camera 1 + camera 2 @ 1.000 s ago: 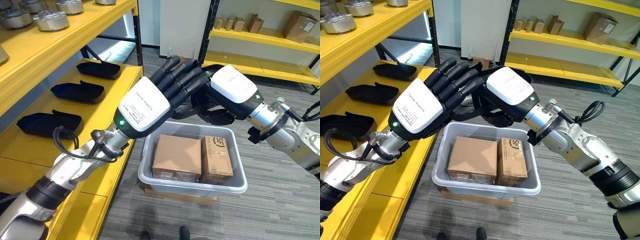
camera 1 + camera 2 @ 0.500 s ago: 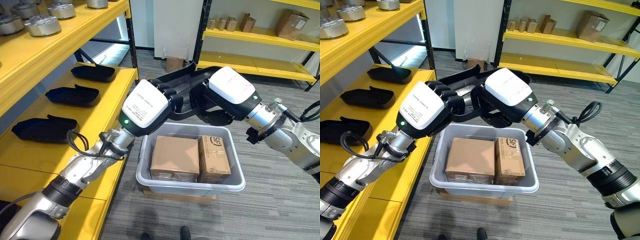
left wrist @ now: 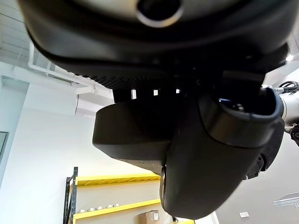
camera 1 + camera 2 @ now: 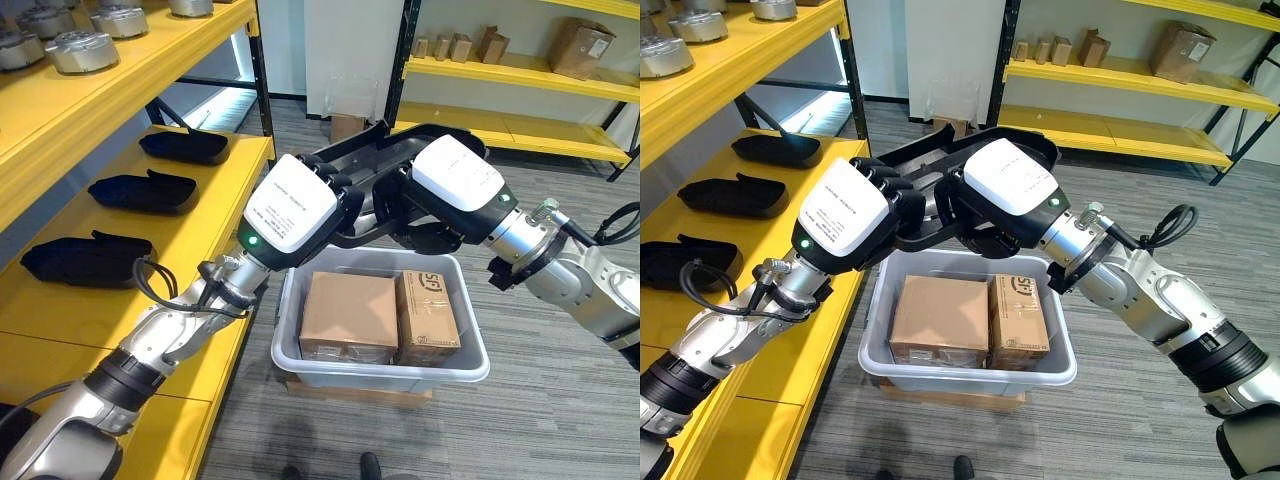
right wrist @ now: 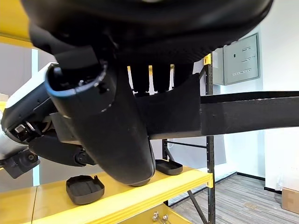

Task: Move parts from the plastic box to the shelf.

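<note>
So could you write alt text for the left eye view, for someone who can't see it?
Both robot hands, left and right, grip a long black part between them, above a grey plastic box that holds two cardboard boxes. On the robot's left, a yellow shelf holds three similar black parts, with metal discs on the level above.

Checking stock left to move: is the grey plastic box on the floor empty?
No, the grey plastic box holds two brown cardboard cartons, side by side.

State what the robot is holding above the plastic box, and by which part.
A black part, held between both hands: the left hand grips its near edge, the right hand its other side.
</note>
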